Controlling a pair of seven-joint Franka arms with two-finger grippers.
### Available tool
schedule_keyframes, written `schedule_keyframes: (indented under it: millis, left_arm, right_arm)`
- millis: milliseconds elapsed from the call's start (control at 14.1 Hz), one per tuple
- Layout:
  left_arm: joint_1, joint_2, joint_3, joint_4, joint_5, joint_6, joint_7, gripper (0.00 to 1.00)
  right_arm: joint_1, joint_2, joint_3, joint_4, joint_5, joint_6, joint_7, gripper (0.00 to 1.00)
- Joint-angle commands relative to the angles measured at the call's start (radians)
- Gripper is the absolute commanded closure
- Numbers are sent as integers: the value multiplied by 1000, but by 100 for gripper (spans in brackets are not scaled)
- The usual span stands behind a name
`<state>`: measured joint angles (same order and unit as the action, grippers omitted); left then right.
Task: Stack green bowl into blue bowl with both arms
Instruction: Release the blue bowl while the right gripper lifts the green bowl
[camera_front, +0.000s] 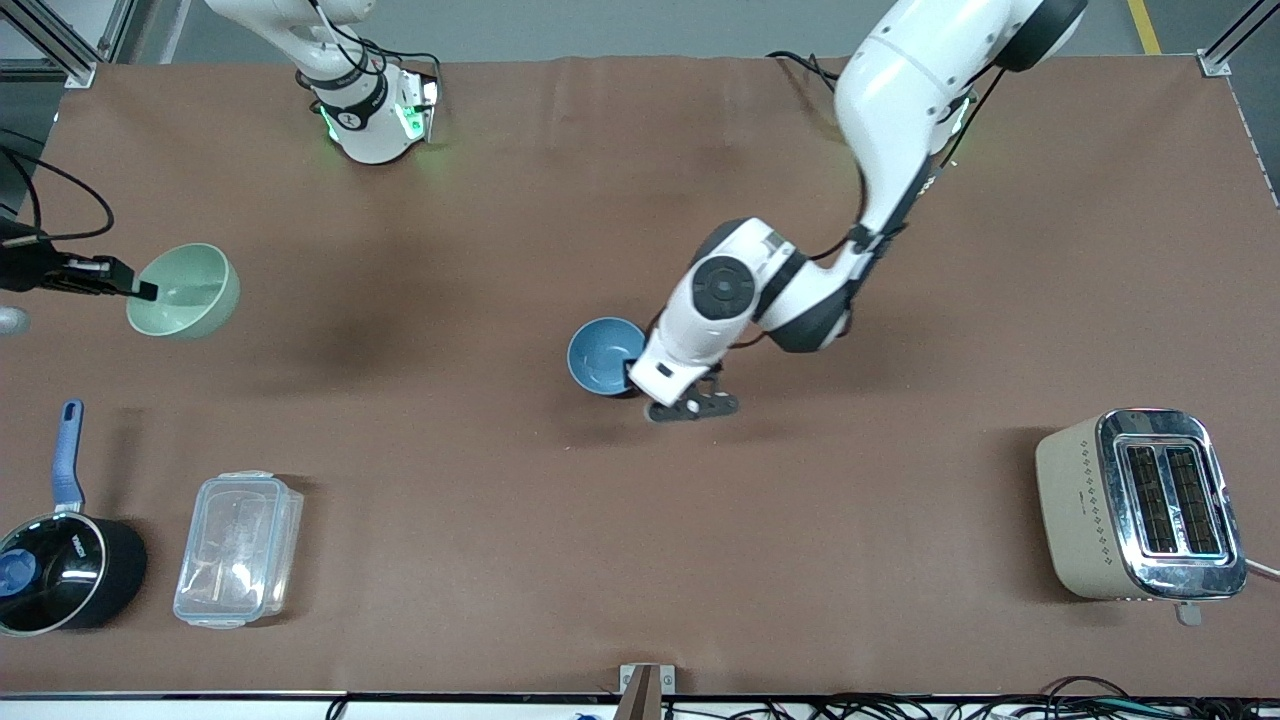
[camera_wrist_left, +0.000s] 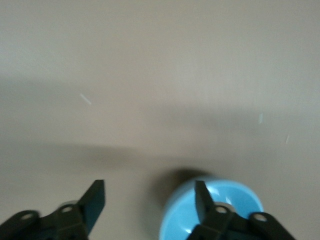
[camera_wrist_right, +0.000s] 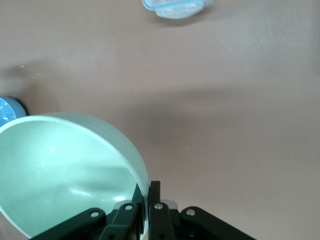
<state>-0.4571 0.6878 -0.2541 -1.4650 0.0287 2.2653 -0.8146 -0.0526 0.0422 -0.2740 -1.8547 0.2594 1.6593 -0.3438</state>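
Green bowl (camera_front: 185, 290): tilted, rim pinched by the right end effector (camera_front: 140, 291), over the desk (camera_front: 520, 520) at the right arm's end.
Blue bowl (camera_front: 604, 355): mid-desk, upright.
Left end effector (camera_wrist_left: 150, 202): fingers spread wide at the blue bowl, both fingers higher than its rim.
Also present: saucepan (camera_front: 60, 570), clear lidded box (camera_front: 238, 548), toaster (camera_front: 1140, 505).

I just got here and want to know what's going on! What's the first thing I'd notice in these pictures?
First, the right gripper pinching the rim of the green bowl, tilted, at the right arm's end of the table. Next, the left gripper, fingers open, raised near the blue bowl in the middle of the table. Then the shiny toaster at the left arm's end, nearer the front camera.
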Motion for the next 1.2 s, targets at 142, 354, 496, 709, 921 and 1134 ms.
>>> schedule_keyframes:
  millis: [142,354,496,709,921,1134]
  left_arm:
    - [289,-293,-5,-29,19,-257,248,0]
    - [428,-399,-10,-31,17,-404,434,0]
    - [491,-462,-8,-34,17,-493,501,0]
    - [552,-566,-16,-46,14,-602,649,0]
    - [548,-667,7,-101,11,-645,673,0]
    - [508,-761,77,-185,13,-680,675,0]
  right_arm:
    - [8,18,206,25,-22,77,232,98]
    - [11,42,363,19,-49,149,445,98]
    - [16,96,458,19,-48,215,558,98]
    - [26,201,608,12,-49,331,742,98]
    - [40,326,706,0,-51,488,862,98]
    - [57,389,751,-12,-51,566,870,98]
